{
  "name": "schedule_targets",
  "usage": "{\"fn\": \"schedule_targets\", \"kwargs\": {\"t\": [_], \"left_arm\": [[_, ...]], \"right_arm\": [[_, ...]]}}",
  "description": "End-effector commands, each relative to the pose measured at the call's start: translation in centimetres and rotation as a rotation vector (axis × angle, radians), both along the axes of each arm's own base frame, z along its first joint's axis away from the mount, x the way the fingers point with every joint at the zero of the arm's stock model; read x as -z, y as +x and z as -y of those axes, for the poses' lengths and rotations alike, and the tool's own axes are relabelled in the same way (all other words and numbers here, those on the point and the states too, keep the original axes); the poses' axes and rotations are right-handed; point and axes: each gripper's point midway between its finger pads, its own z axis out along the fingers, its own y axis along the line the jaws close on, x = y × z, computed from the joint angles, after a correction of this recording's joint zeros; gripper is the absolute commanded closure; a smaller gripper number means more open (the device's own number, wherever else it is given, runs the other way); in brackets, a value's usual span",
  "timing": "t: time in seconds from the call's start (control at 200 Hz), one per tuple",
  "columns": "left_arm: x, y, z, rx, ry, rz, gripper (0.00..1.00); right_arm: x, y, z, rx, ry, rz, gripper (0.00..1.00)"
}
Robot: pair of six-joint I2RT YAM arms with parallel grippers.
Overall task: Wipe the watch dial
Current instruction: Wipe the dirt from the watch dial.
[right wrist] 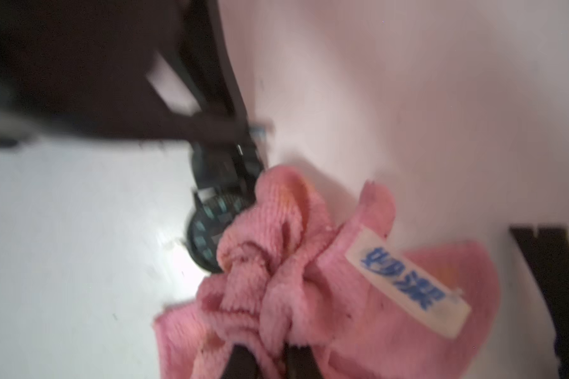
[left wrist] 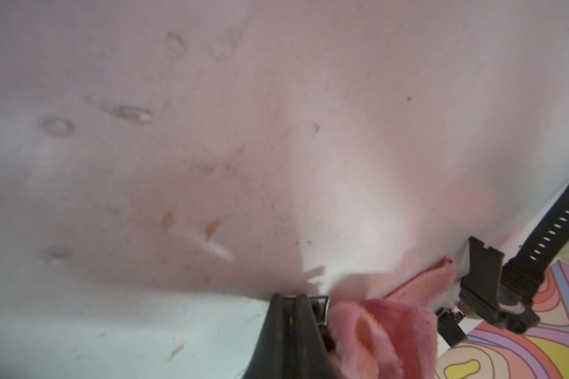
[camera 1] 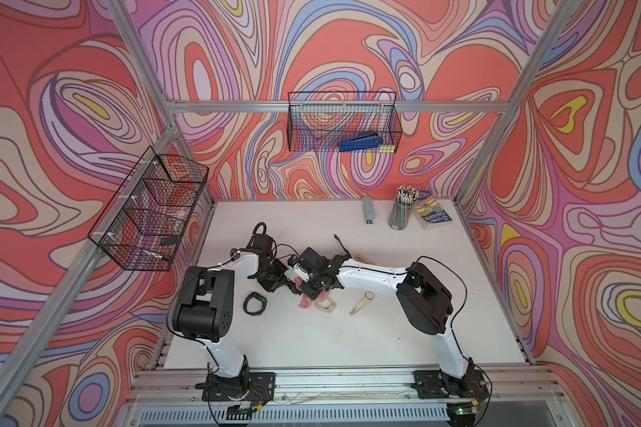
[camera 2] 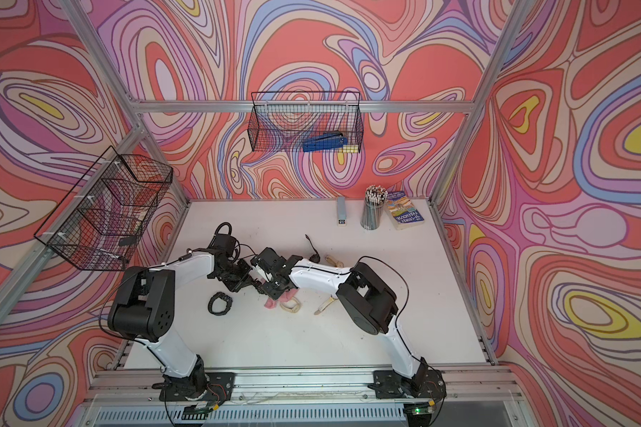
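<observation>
A black watch with teal markers on its dial lies low over the white table, mid-table between the two arms. My left gripper is shut on this watch's strap beside the silver buckle; both top views show it. A bunched pink cloth with a white label lies against the dial and covers one side of it. My right gripper is shut on the cloth, with folds between its fingers. In a top view the cloth hangs below the right gripper.
Other watches lie around: a black bracelet watch, a beige one, a gold one and a black strap watch behind. A pencil cup, a book and a stapler stand at the back.
</observation>
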Motion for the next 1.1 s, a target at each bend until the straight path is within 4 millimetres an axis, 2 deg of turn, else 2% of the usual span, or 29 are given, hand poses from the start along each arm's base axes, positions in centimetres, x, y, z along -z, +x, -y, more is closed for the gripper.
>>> {"fn": "schedule_targets", "kwargs": {"t": [0.0, 0.19, 0.331, 0.436, 0.576, 0.661, 0.746, 0.811, 0.916, 1.097], "left_arm": [[-0.9, -0.1, -0.1, -0.001, -0.001, 0.029, 0.96], [-1.1, 0.0, -0.1, -0.005, -0.004, 0.044, 0.96], [-1.0, 0.0, -0.1, -0.005, -0.007, 0.043, 0.96], [-0.9, 0.1, 0.0, -0.009, -0.008, 0.041, 0.96], [-0.7, 0.0, 0.0, -0.012, -0.012, 0.031, 0.96], [-0.6, 0.0, 0.0, -0.013, -0.011, 0.029, 0.96], [-0.6, 0.1, 0.0, -0.013, -0.014, 0.030, 0.96], [-0.6, 0.1, 0.1, -0.014, -0.016, 0.029, 0.96], [-0.7, 0.1, 0.0, -0.016, -0.012, 0.030, 0.96], [-0.8, 0.3, 0.1, -0.019, -0.020, 0.031, 0.96]], "right_arm": [[2.6, -0.6, 5.5, 0.064, -0.205, -0.048, 1.00], [-2.7, 1.5, 2.3, 0.071, -0.067, 0.034, 1.00], [-5.3, 1.4, -0.6, 0.031, 0.044, 0.071, 1.00], [-5.1, 0.0, -2.9, -0.037, 0.112, 0.047, 1.00], [-2.3, -2.4, -4.6, -0.109, 0.112, -0.052, 0.99], [-0.9, -3.1, -4.4, -0.113, 0.079, -0.078, 1.00], [1.1, -2.7, -2.9, -0.078, -0.015, -0.083, 1.00], [1.8, -2.6, -2.1, -0.065, -0.065, -0.082, 1.00], [1.7, -2.0, -1.0, -0.023, -0.082, -0.057, 1.00], [1.0, -0.9, 2.2, 0.039, -0.144, -0.023, 1.00]]}}
